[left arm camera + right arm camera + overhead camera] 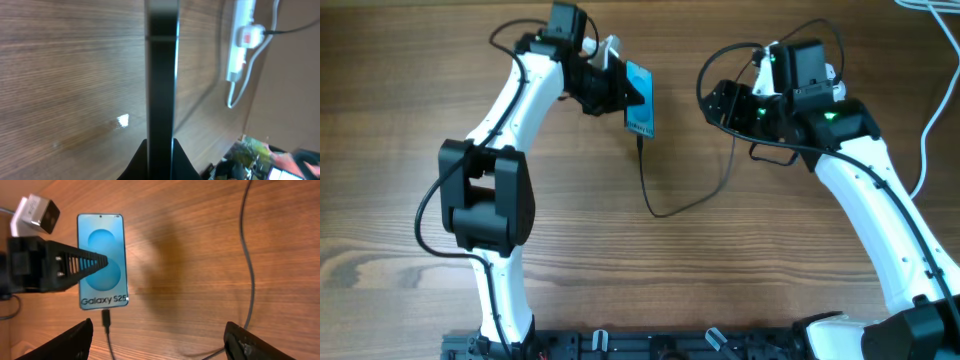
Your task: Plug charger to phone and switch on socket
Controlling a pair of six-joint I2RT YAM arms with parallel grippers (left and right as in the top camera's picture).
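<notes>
Right now the L gripper (pixel 608 88) is clamped on the phone (pixel 640 97), near the worktop's far edge, a bit left of centre. The L wrist view shows the phone edge-on btwn the fingers. The charger (pixel 106 319) tip sits right at the phone's "Galaxy S25" end; can't tell if it's seated. The R gripper (pixel 160 339) is spread wide w/ nothing in it. The socket (pixel 239 42), w/ a plug (pixel 250 35) in it, lies by a worktop edge.

Socket (pixel 234 62) end behind R gripper
</notes>
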